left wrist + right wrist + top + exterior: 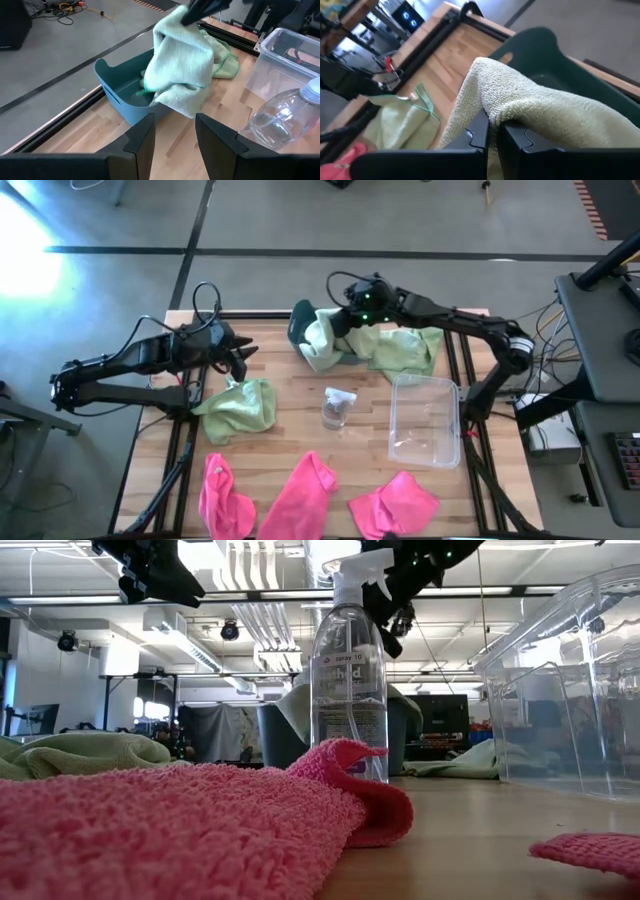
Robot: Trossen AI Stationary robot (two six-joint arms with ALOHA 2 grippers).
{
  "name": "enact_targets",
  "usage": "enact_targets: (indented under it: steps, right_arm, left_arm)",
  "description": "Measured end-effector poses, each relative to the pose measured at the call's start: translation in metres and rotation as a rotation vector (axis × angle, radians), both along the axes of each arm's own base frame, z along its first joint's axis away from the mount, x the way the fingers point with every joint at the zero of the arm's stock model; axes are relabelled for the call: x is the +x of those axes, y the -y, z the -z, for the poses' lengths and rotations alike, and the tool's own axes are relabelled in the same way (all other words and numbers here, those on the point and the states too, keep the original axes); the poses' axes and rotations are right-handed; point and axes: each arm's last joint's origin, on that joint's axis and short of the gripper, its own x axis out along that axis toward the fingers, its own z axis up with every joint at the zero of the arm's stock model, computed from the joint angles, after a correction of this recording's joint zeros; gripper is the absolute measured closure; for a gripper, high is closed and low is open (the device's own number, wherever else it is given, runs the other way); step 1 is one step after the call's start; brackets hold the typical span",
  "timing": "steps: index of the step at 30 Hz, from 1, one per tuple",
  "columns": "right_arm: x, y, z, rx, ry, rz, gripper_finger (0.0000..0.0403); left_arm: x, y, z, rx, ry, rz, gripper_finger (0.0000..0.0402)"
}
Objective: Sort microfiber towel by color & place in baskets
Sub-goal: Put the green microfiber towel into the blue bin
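My right gripper (348, 318) (494, 127) is over the dark teal basket (298, 327) (117, 95) at the table's far edge, shut on a light green towel (322, 340) (180, 65). A second green towel (402, 348) lies rumpled beside that basket, toward the right. A third green towel (238, 408) lies crumpled at the left, below my open left gripper (243, 358) (175, 132), which hovers and touches nothing. Three pink towels (225, 500) (300, 495) (393, 505) lie along the near edge. The clear basket (425, 420) stands at the right. My right gripper pinches a bunched fold of the light green towel (495, 107) between its two fingers, coming from above and from the right. The towel hangs below the fingers, slack. Its lower part (182, 100) drapes over the teal basket's rim and down the outer wall.
A small clear spray bottle (338, 408) (350, 670) stands upright mid-table, between the left green towel and the clear basket. Dark frame rails run along the table's edges. Bare wood shows between the bottle and the pink towels.
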Motion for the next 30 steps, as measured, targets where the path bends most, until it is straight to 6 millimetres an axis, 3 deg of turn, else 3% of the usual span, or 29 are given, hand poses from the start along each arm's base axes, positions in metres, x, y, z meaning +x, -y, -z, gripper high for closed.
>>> enact_targets:
  steps: [6,17,30]
  right_arm:
    - [0.005,0.002,0.009,0.014,-0.022,-0.011,0.0378]
    - [-0.009,-0.005,-0.014,-0.072,0.004,-0.063,0.0297]
    - [-0.017,-0.006,-0.008,-0.136,-0.130,-0.053,0.0245]
  left_arm:
    - [0.000,0.000,0.000,0.012,-0.010,0.008,0.0276]
    - [-0.001,0.000,0.001,0.010,-0.027,0.009,0.0276]
    - [-0.001,0.000,0.001,0.009,-0.027,0.008,0.0276]
